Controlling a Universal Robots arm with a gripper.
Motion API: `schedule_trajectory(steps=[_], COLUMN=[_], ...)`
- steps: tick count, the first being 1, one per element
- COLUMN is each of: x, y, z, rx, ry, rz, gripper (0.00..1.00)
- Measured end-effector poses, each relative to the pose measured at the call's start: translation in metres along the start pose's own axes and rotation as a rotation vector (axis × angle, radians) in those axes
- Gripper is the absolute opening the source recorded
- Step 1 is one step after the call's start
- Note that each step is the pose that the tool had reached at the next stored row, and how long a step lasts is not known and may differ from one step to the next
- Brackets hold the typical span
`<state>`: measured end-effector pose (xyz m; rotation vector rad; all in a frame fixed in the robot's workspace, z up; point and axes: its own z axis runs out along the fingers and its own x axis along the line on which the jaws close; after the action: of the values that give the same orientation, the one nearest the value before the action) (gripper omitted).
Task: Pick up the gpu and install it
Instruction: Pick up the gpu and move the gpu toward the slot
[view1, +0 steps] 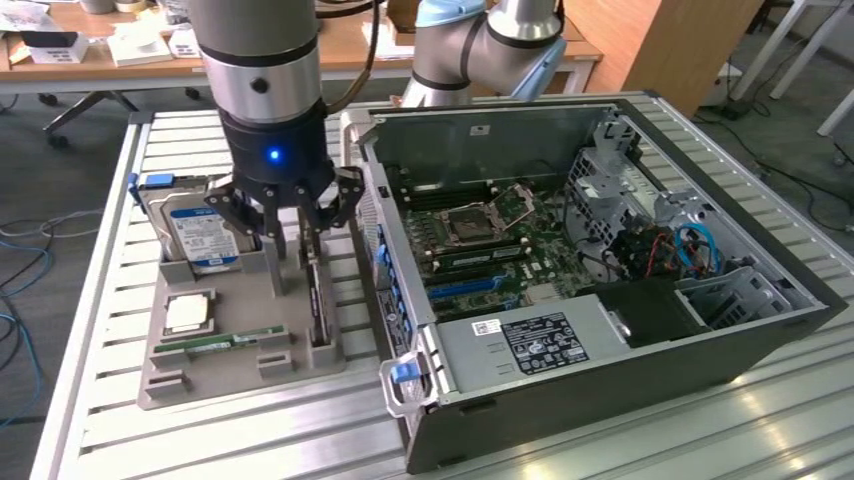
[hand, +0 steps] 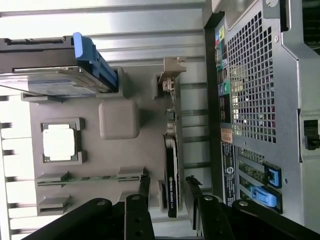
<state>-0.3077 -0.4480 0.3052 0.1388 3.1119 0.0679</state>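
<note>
Early yet: we see the claw (view1: 302, 222), jaws apart, straddling the gpu (view1: 316, 300), upright in its tray (view1: 214, 368) beside the case (view1: 641, 390); unlifted, uninstalled.

The gpu (view1: 316, 300) is a thin black card. It stands upright on its long edge in a slot of the grey holder tray (view1: 214, 375), just beside the open computer case (view1: 601, 400).
</note>
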Motion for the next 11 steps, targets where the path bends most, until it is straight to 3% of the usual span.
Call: schedule_trajectory(steps=[11], x=[0.0], y=[-0.0007], z=[0.0149], rx=[-0.0001], ry=[-0.0001], rz=[0.0], gripper=[0.42])
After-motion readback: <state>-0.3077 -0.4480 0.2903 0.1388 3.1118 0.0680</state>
